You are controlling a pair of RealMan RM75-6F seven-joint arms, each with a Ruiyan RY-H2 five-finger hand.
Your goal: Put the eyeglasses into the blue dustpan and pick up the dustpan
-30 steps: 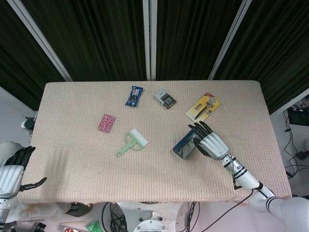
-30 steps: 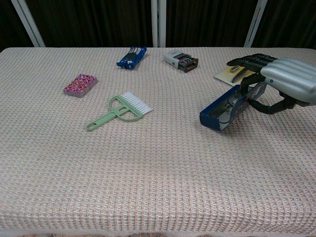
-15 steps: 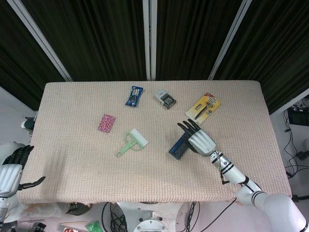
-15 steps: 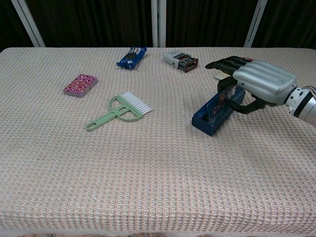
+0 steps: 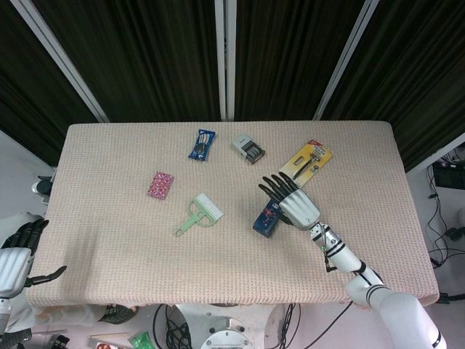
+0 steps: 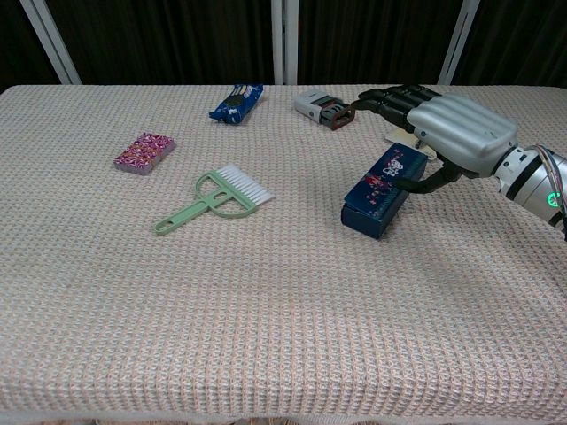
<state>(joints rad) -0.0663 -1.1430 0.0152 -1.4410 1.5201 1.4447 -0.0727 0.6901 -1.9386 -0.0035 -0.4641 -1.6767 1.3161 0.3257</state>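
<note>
The blue dustpan (image 5: pixel 268 217) (image 6: pixel 378 191), a blue box with a lid, lies on the table right of centre with its patterned face up. Its lid is shut, so the eyeglasses are hidden. My right hand (image 5: pixel 293 203) (image 6: pixel 447 128) hovers over its far right end, fingers stretched out flat above it and gripping nothing. The thumb touches the dustpan's right side. My left hand (image 5: pixel 14 254) hangs off the table's near left corner, fingers apart and empty; the chest view does not show it.
A green brush (image 5: pixel 197 214) (image 6: pixel 215 201) lies left of the dustpan. A pink patterned box (image 5: pixel 160 185), a blue packet (image 5: pixel 203 144), a grey stapler-like item (image 5: pixel 248 149) and a yellow razor card (image 5: pixel 306 161) lie further back.
The right hand moved left and back and closed the dustpan's lid: its open side with the eyeglasses showed before, now the patterned face is up. The fingers have straightened off it.
</note>
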